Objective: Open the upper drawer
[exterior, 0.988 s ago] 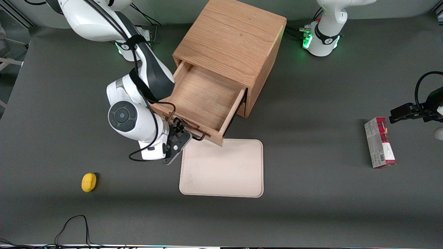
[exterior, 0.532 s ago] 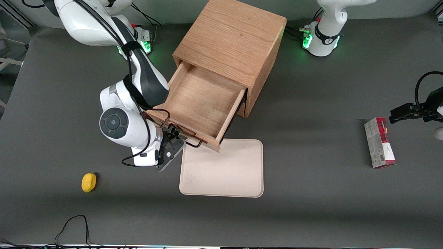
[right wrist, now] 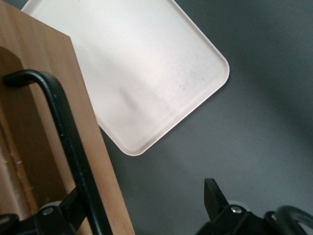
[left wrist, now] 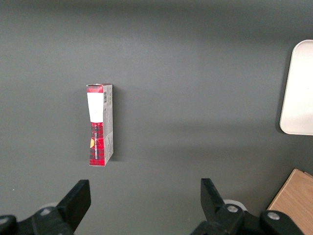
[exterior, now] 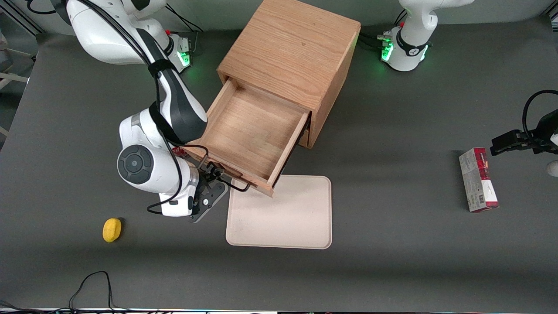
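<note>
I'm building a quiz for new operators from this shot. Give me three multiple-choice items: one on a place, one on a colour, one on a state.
1. Where is the gripper?
A. at the drawer's handle
B. over the lemon
C. above the cabinet top

2. What colour is the tray?
A. blue
B. cream
C. black

3. What state is the upper drawer in?
A. shut
B. pulled well out, empty
C. pulled out, full of boxes

Answers:
1 A: the handle runs between the jaws in the right wrist view.
2 B: it shows pale cream against the dark table.
3 B: its bare wooden floor is exposed.
</note>
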